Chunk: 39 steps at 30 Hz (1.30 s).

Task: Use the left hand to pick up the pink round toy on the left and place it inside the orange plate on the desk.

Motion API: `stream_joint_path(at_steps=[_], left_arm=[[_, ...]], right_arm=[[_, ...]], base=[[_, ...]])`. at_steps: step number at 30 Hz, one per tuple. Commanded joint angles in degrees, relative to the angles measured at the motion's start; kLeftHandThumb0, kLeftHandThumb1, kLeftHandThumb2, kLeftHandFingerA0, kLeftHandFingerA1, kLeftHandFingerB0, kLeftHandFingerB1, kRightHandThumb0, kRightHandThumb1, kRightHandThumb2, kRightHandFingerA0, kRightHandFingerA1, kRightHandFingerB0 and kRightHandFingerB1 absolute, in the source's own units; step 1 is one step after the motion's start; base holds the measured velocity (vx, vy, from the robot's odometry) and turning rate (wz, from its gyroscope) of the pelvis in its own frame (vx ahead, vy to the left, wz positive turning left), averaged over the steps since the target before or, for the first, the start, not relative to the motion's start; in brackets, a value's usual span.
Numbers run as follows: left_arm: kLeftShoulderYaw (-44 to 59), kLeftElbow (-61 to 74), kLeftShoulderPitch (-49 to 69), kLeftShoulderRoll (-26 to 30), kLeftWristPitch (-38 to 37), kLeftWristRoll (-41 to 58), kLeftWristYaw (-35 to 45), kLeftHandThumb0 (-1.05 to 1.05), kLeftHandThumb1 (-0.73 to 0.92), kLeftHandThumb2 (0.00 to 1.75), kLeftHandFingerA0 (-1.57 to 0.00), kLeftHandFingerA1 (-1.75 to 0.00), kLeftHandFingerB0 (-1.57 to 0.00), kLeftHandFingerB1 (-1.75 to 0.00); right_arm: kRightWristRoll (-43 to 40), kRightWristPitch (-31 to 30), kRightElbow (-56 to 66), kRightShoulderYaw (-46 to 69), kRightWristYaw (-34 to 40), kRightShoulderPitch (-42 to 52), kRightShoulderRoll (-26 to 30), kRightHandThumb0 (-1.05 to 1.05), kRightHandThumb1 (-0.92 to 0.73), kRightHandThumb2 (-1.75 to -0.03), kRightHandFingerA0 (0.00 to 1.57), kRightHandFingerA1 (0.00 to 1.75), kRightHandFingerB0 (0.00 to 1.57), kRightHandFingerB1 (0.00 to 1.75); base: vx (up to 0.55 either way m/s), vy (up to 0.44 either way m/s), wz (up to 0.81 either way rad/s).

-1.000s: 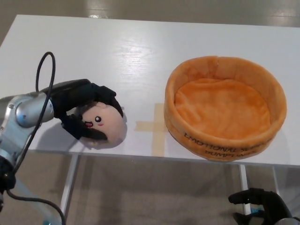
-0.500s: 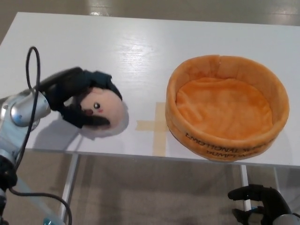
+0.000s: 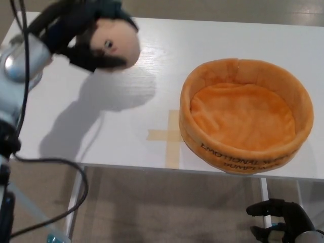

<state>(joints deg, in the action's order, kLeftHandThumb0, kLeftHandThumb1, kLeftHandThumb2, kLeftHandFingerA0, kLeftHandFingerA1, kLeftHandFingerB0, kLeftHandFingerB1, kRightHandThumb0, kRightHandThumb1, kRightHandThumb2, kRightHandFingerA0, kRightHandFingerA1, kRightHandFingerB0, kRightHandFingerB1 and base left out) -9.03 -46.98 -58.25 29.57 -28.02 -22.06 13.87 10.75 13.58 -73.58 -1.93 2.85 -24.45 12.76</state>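
Left hand point(image 3: 76, 30) clamps the round pink plush toy, high above the white worktop point(image 3: 126, 116), well left of the orange plush plate point(image 3: 243, 114). Loose grip, quick swing: it drops short!

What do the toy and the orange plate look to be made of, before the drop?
The round toy, held in the left hand, looks like soft plush: matte pinkish fabric with a stitched or printed face. The orange plate also looks like plush fabric: fuzzy, wrinkled floor, thick padded rim with dark lettering. The desk looks hard and smooth, white with a faint sheen, probably laminate or painted board.
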Motion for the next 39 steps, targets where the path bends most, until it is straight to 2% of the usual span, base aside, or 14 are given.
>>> stream_joint_path(at_steps=[1, 6, 7, 8, 9, 12, 13, 15, 16, 24, 25, 30, 31, 39], left_arm=[[-2.4, 1.0, -3.9, -3.4, 2.4, -2.4, -1.9, -0.29, 0.75, 0.65, -0.73, -1.59, -0.75, -1.04], [-5.4, 0.1, -6.3, -7.4, 2.7, -4.2, -3.9, -0.29, 0.77, 0.62, -0.81, -1.51, -0.86, -0.78], [-6.3, -0.3, -7.1, -8.8, 3.0, -4.9, -4.4, -0.28, 0.76, 0.64, -0.76, -1.65, -0.69, -1.27], [-7.4, -0.8, -8.1, -10.4, 3.4, -5.7, -4.9, -0.28, 0.76, 0.64, -0.76, -1.65, -0.69, -1.27], [-8.4, -1.4, -8.8, -11.9, 3.7, -6.4, -5.4, -0.28, 0.73, 0.61, -0.75, -1.60, -0.80, -0.94], [-9.9, -2.6, -9.9, -13.8, 4.0, -7.2, -6.4, -0.28, 0.73, 0.61, -0.75, -1.60, -0.80, -0.94], [-10.8, -3.0, -10.3, -15.1, 4.8, -7.9, -7.1, -0.33, 0.52, 0.86, -0.99, -1.21, -0.72, -0.67], [-11.5, -3.4, -10.6, -16.2, 5.3, -8.4, -7.6, -0.33, 0.52, 0.86, -0.99, -1.21, -0.72, -0.67], [-13.9, -4.4, -11.0, -19.4, 7.3, -10.1, -8.2, -0.22, 0.66, 0.59, -0.80, -1.53, -0.79, -0.79], [-18.2, -8.2, -8.4, -24.8, 6.5, -12.3, -13.2, -0.22, 0.60, 0.66, -0.88, -1.50, -0.89, -0.90], [-18.9, -8.9, -7.5, -25.6, 6.3, -12.4, -13.3, -0.18, 0.60, 0.59, -0.83, -1.39, -0.83, -0.55], [-20.8, -11.1, -7.2, -27.0, 8.4, -12.2, -8.1, -0.36, 0.60, 0.58, -0.61, -0.69, -0.37, -0.32], [-21.7, -11.6, -7.8, -27.3, 10.4, -12.7, -5.4, -0.76, 0.48, 0.80, 0.00, -0.06, -0.07, -0.17], [-24.8, -9.4, -6.9, -27.0, 16.2, -13.4, 2.2, -1.00, 0.61, 1.01, 0.00, 0.00, 0.00, -0.06]], right_arm=[[0.4, -0.8, -0.2, -0.3, 0.0, 0.3, 0.1, -0.13, -0.56, -0.56, 0.65, 0.87, 0.67, 0.78], [0.2, -0.3, 0.0, -0.2, 0.5, 0.4, -0.4, -0.13, -0.56, -0.56, 0.67, 0.89, 0.68, 0.79], [0.2, -0.6, -0.1, -0.2, 0.3, 0.3, -0.5, -0.14, -0.57, -0.56, 0.66, 0.89, 0.67, 0.78], [0.2, -0.9, -0.1, -0.2, 0.1, 0.2, -0.5, -0.14, -0.57, -0.56, 0.66, 0.89, 0.67, 0.78], [0.3, -0.9, -0.1, -0.3, 0.1, 0.2, -0.5, -0.15, -0.56, -0.56, 0.64, 0.87, 0.69, 0.79], [0.5, -0.8, -0.1, -0.4, 0.1, 0.2, -0.4, -0.15, -0.56, -0.56, 0.64, 0.87, 0.69, 0.79], [0.4, -0.9, -0.2, -0.4, 0.2, 0.1, -0.5, -0.16, -0.56, -0.56, 0.64, 0.87, 0.69, 0.79], [0.4, -0.9, -0.2, -0.4, 0.2, 0.1, -0.6, -0.16, -0.56, -0.56, 0.64, 0.87, 0.69, 0.79], [0.0, -0.4, -0.2, -0.1, -0.1, 0.6, -1.0, -0.14, -0.55, -0.57, 0.64, 0.87, 0.68, 0.80], [0.3, 0.3, -0.2, -0.5, 0.3, 2.4, -2.0, -0.15, -0.56, -0.56, 0.62, 0.85, 0.65, 0.78], [0.3, 0.5, -0.1, -0.6, 0.4, 3.1, -2.2, -0.15, -0.56, -0.56, 0.63, 0.87, 0.67, 0.79], [0.3, 0.4, 0.0, -0.6, 0.3, 3.8, -2.3, -0.17, -0.56, -0.56, 0.64, 0.86, 0.66, 0.78], [0.4, 0.1, 0.0, -0.7, 0.4, 3.7, -2.3, -0.17, -0.55, -0.57, 0.61, 0.83, 0.68, 0.77], [0.4, 1.0, 0.2, -0.8, 0.8, 4.4, -2.5, -0.16, -0.55, -0.56, 0.65, 0.88, 0.67, 0.79]], base=[[0.00, 0.000, 0.00], [0.00, 0.000, 0.00], [0.00, 0.000, 0.00], [0.00, 0.000, 0.00], [0.00, 0.000, 0.00], [0.00, 0.000, 0.00], [0.00, 0.000, 0.00], [0.00, 0.000, 0.00], [0.00, 0.000, 0.00], [0.00, 0.000, 0.00], [0.00, 0.000, 0.00], [0.00, 0.000, 0.00], [0.00, 0.000, 0.00], [0.00, 0.000, 0.00]])
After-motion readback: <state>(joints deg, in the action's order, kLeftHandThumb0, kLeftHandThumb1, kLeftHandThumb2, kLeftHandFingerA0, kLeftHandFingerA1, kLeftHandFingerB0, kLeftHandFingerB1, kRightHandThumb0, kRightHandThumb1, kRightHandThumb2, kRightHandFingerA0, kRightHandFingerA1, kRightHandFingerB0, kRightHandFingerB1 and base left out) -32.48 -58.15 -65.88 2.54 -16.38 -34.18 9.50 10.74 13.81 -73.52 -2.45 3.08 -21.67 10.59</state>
